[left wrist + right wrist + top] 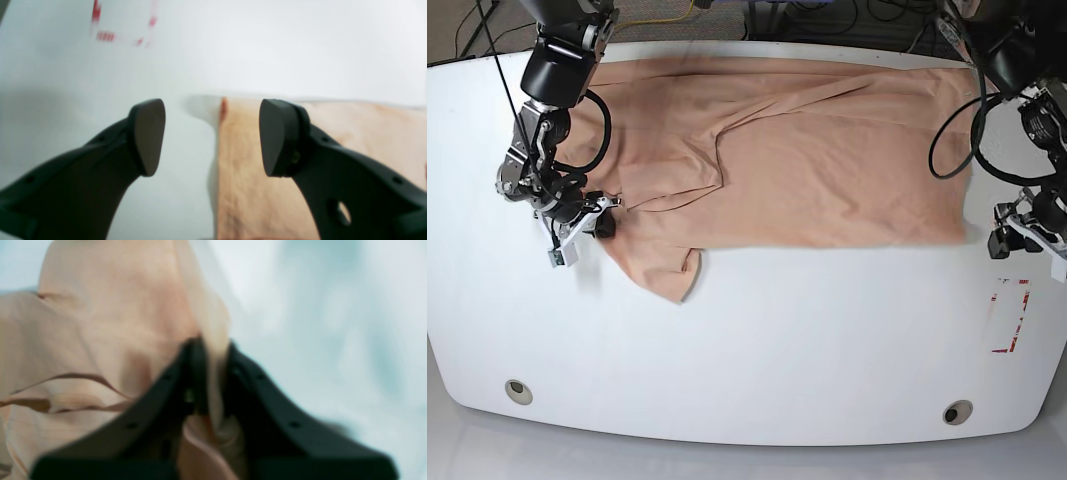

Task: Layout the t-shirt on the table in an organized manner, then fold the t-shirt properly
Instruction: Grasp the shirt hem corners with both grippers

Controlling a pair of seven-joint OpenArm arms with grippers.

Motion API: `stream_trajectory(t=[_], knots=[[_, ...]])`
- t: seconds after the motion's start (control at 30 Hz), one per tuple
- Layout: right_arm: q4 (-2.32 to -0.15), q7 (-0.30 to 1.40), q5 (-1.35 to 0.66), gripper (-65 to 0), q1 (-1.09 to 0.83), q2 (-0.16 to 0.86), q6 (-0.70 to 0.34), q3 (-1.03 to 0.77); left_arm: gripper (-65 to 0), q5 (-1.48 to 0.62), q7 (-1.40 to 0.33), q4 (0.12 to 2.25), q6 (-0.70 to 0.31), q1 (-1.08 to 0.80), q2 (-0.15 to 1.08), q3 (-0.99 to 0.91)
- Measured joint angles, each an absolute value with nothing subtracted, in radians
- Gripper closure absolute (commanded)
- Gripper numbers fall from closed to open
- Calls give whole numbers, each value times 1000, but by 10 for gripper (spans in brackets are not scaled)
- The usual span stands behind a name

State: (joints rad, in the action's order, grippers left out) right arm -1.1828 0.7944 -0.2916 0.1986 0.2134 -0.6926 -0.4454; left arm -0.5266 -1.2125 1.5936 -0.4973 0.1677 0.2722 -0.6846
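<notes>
surface: glossy white top (757, 350) with rounded corners, two small round grommet holes near its front edge, and a red-marked rectangle (1009, 317) near its right edge.
t-shirt material: soft, thin peach-pink cloth (827, 150), matte, lightly creased; plain on the side that shows.
t-shirt shape: spread wide along the back edge of the surface, reaching nearly from the left edge to the right; one sleeve hangs forward as a rumpled flap toward the front-left, with folds running diagonally across the body.
right gripper: black, matte plastic (210, 373), clamped on a bunched fold of the t-shirt at the sleeve near the surface's left edge; the cloth rises between its jaws.
left gripper: black, with flat rounded pads (211, 136), spread wide and holding nothing, hovering over the t-shirt's straight side edge near the surface's right edge.
</notes>
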Motion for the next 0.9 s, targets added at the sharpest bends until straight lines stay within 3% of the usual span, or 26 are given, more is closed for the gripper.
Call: stream_trajectory(t=[0.47,0.9], knots=[[-1183,793,-292,-27,197,213,-693,-445,-407,-459,-1063,1240,-495,267,273,-573],[-1183,794,-296,-27,196,214,-693,-445,-403,-447,-977,1074,-501,275,274,-468]])
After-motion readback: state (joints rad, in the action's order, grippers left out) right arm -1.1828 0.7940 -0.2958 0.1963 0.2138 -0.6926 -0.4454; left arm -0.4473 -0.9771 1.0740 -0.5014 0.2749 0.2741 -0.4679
